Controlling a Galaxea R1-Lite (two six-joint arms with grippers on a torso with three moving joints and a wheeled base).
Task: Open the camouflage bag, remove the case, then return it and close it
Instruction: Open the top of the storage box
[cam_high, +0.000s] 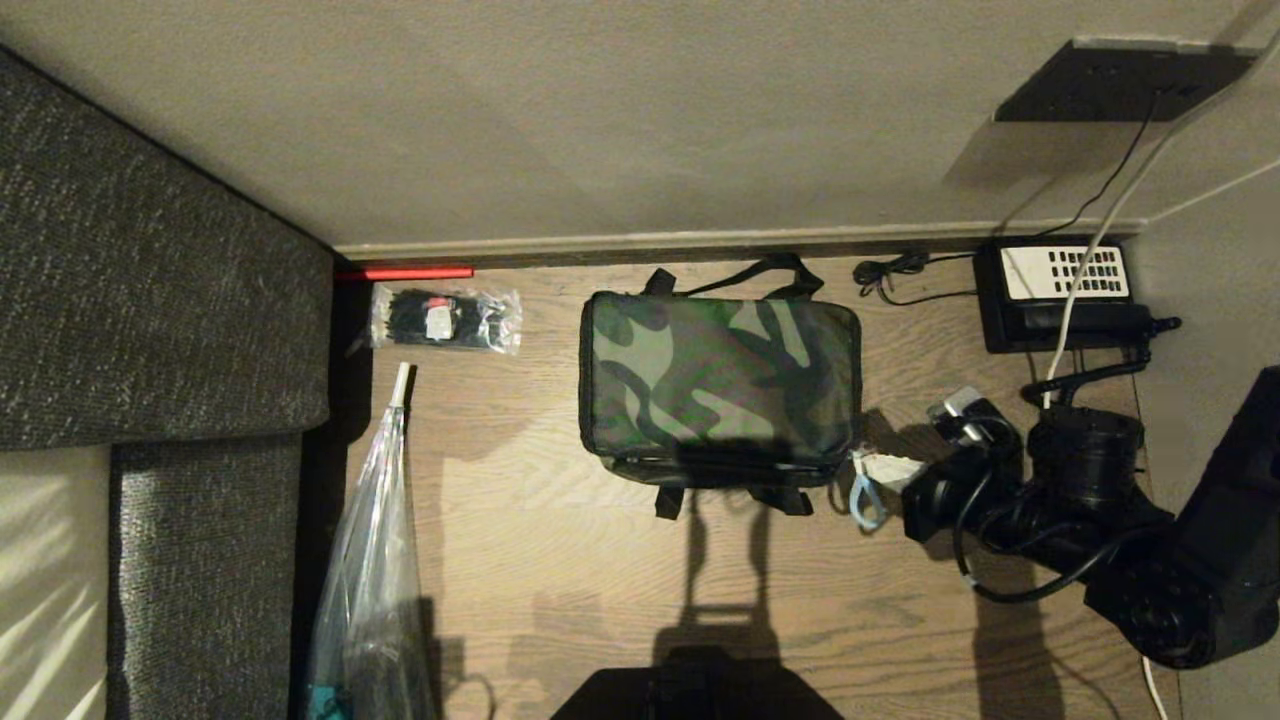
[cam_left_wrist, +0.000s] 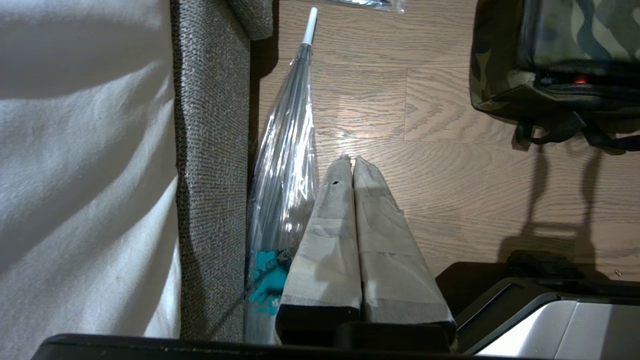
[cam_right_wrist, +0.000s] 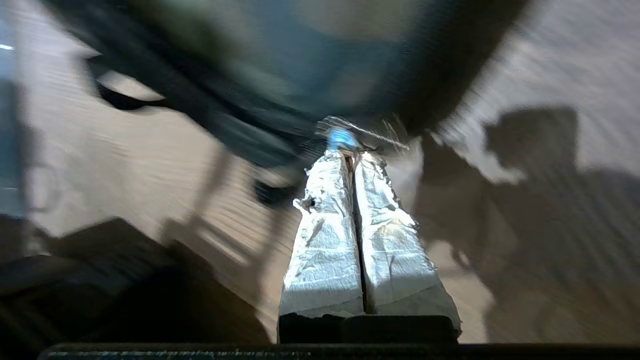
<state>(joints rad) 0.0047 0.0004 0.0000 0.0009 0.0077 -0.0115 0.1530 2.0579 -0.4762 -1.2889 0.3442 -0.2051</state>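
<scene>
The camouflage bag (cam_high: 720, 370) stands on the wooden floor with its lid down and its black strap handles spread front and back. My right gripper (cam_high: 882, 470) is at the bag's near right corner, its white-wrapped fingers shut on a blue pull loop (cam_high: 865, 505). In the right wrist view the blue pull loop (cam_right_wrist: 341, 139) sits right at the tips of the right gripper (cam_right_wrist: 351, 154), with the bag (cam_right_wrist: 300, 60) blurred beyond. A small red spot (cam_left_wrist: 580, 79) shows in the bag's dark front seam. The case is in plain view. My left gripper (cam_left_wrist: 348, 159) hangs shut and empty above the floor.
A grey sofa (cam_high: 150, 300) fills the left side, with a clear folded umbrella (cam_high: 375, 520) lying along it. A clear packet of black ties (cam_high: 445, 318) lies near the wall. A black telephone (cam_high: 1065, 295) with cables sits at the back right.
</scene>
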